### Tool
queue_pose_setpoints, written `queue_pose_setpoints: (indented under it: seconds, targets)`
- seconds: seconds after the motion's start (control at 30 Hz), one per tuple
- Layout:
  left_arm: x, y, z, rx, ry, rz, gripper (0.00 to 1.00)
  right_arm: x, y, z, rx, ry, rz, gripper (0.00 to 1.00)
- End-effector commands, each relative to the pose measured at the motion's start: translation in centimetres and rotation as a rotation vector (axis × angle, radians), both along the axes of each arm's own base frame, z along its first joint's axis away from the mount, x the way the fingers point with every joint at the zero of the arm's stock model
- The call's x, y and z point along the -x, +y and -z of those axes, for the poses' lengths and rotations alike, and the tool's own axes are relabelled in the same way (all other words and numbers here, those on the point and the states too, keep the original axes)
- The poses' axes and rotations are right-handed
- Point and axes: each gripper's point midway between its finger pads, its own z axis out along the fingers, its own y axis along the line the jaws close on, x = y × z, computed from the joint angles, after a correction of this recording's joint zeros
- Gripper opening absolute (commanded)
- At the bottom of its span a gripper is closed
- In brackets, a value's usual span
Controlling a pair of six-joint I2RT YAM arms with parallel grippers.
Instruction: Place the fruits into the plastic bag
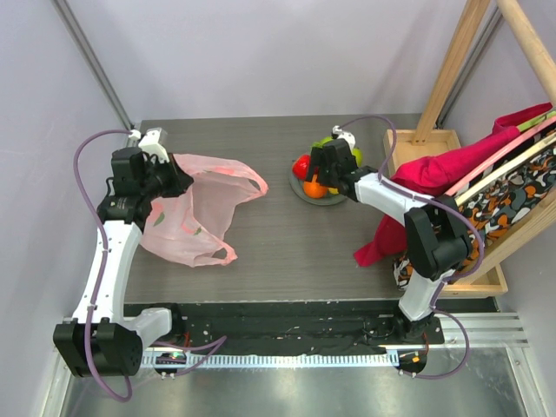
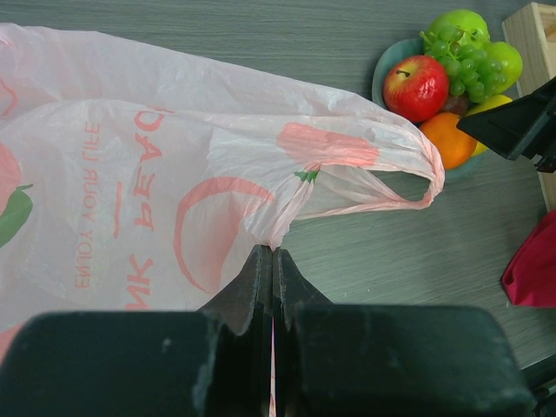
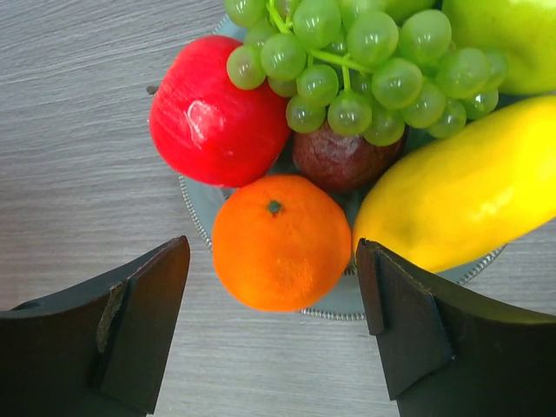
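Observation:
The pink plastic bag [image 1: 204, 208] lies crumpled on the left of the table, and my left gripper [image 2: 273, 252] is shut on a pinch of its rim, holding the plastic bag [image 2: 174, 174] up. The fruits sit heaped on a grey plate [image 3: 201, 204]: an orange [image 3: 280, 243], a red apple [image 3: 217, 109], green grapes [image 3: 365, 61], a dark plum [image 3: 343, 161], a yellow mango [image 3: 460, 204] and a green apple [image 3: 504, 43]. My right gripper [image 3: 272, 261] is open, its fingers on either side of the orange without touching it. In the top view the right gripper [image 1: 314, 178] hovers over the plate [image 1: 300, 193].
A wooden tray [image 1: 423, 143] and a slanted wooden frame stand at the right edge. A red cloth [image 1: 434, 169] and a patterned cloth [image 1: 512, 195] hang over them, just right of the plate. Bare tabletop lies between bag and plate.

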Motion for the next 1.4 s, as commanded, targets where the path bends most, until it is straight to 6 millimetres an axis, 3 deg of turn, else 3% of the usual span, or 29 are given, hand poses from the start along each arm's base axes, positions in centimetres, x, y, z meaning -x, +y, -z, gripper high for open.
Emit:
queue_pose_setpoints:
  seconds: [0.0,0.03,0.63,0.8,1.0,1.27,1.33,1.37]
  targets:
    - [0.1,-0.5,-1.2,0.005,-0.04,0.028,0.0,-1.3,0.5,-0.9,0.044,-0.024,0.012,0.86]
    - [0.1,-0.6,-1.1,0.003,-0.038,0.029,0.0,-1.2,0.4,0.1,0.065,0.003,0.011,0.86]
    - [0.2,-0.8,-1.4,0.008,-0.047,0.038,0.0,-1.2,-0.1,2.1,0.235,0.055,0.063,0.81]
    - [0.2,-0.9,-1.4,0.009,-0.044,0.039,0.0,-1.0,0.0,1.8,0.224,0.052,0.054,0.61]
    - [0.2,-1.0,-1.3,0.015,-0.042,0.043,0.0,-0.9,1.7,0.0,0.127,0.013,0.006,0.41]
    - [0.3,-1.1,-1.3,0.018,-0.043,0.048,0.0,0.5,3.8,-5.7,-0.022,-0.132,-0.118,0.2]
    - [0.3,-1.1,-1.4,0.019,-0.044,0.05,0.0,0.9,4.5,-7.3,-0.07,-0.182,-0.157,0.06]
    - [0.3,-1.1,-1.4,0.018,-0.046,0.048,0.0,1.6,4.5,-7.3,-0.084,-0.189,-0.177,0.04]
